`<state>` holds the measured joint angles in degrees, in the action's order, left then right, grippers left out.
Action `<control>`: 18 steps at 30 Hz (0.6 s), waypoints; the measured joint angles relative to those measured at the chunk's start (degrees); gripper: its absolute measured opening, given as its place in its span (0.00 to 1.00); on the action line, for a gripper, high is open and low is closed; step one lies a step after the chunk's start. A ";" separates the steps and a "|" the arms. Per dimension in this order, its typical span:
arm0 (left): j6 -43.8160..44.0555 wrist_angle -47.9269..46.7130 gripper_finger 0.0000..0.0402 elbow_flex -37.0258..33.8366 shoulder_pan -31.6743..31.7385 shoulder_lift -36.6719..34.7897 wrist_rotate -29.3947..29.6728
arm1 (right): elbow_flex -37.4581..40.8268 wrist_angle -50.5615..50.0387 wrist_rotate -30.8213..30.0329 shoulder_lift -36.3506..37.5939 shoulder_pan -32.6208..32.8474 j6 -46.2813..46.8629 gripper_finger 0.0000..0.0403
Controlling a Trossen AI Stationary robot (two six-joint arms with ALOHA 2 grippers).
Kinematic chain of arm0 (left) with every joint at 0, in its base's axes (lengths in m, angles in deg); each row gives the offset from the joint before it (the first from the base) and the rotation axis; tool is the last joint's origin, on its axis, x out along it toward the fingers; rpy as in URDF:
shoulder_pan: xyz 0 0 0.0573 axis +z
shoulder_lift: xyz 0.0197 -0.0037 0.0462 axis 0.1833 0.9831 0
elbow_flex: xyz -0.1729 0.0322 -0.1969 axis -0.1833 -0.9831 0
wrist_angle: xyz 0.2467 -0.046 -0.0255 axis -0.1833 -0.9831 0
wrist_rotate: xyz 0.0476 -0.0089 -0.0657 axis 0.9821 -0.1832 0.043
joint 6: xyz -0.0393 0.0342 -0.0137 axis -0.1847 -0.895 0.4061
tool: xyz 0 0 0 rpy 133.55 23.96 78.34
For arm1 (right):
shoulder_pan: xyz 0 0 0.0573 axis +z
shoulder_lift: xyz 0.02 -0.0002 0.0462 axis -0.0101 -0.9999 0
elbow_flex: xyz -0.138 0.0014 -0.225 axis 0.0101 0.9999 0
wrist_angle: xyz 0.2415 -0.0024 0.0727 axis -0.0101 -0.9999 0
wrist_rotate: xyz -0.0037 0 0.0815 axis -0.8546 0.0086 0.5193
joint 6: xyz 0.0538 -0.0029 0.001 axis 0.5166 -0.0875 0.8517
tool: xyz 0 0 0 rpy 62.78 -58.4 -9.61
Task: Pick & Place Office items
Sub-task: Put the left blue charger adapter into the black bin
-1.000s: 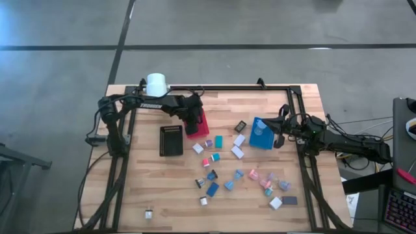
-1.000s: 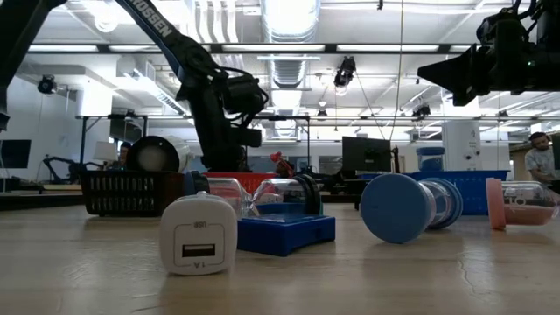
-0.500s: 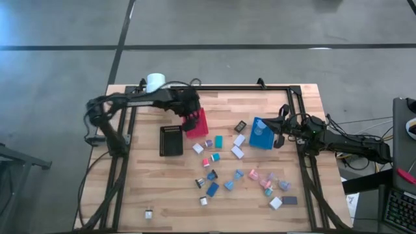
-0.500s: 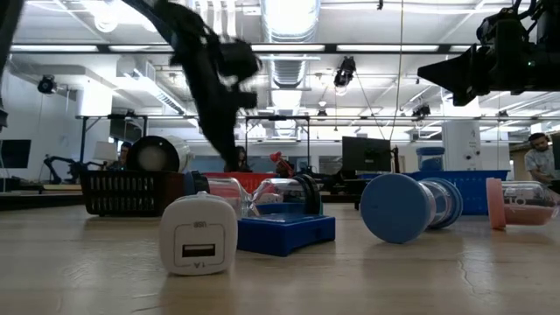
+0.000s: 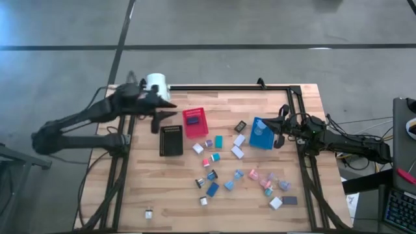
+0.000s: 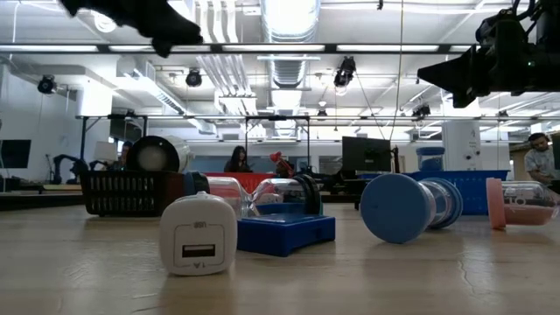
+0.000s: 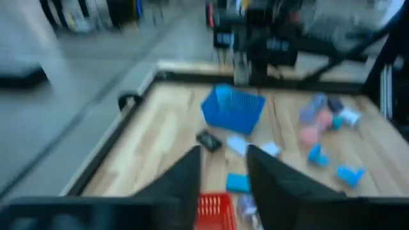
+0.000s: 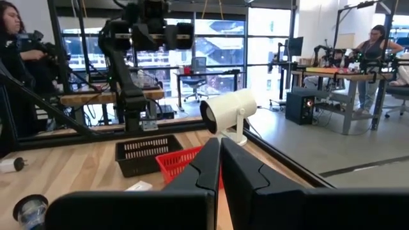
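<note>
Left tool [image 5: 164, 110] hangs at the bench's [image 5: 156, 188] 10 o'clock corner, fingers apart, empty. Right tool [image 5: 278, 133] sits pinched together at 3 o'clock by the blue bin [image 5: 261, 134]. Office items [image 5: 231, 171] are scattered mid-bench toward 5 o'clock.

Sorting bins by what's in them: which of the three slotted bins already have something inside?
The red bin: a dark blue piece lies inside it. The blue bin holds a clear, light blue piece; the black bin shows nothing inside.
</note>
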<state>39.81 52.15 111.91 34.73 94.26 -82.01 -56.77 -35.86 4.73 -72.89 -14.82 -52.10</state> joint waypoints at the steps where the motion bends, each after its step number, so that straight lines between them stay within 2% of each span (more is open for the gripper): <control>1: 0.23 2.14 0.21 -2.39 -0.02 -2.92 0.05 | 0.01 0.02 0.00 0.00 0.02 0.05 0.03; 3: 0.90 6.13 0.07 -6.97 -0.07 -8.10 -0.09 | 0.02 0.02 0.00 0.00 0.00 0.04 0.03; 4: 1.29 7.48 0.04 -9.01 -0.07 -10.27 -0.11 | 0.01 0.04 0.00 0.00 0.01 0.04 0.03; 10: 5.27 14.89 0.01 -20.08 -0.07 -18.18 -1.26 | 0.02 0.07 -0.02 0.00 0.02 -0.16 0.03; 18: 6.51 26.96 0.01 -32.37 -0.02 -19.78 -5.98 | 0.02 0.13 -0.04 -0.07 0.00 -0.33 0.03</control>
<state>46.33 79.11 79.53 34.71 74.48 -87.99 -56.75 -35.73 4.69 -72.95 -14.82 -52.43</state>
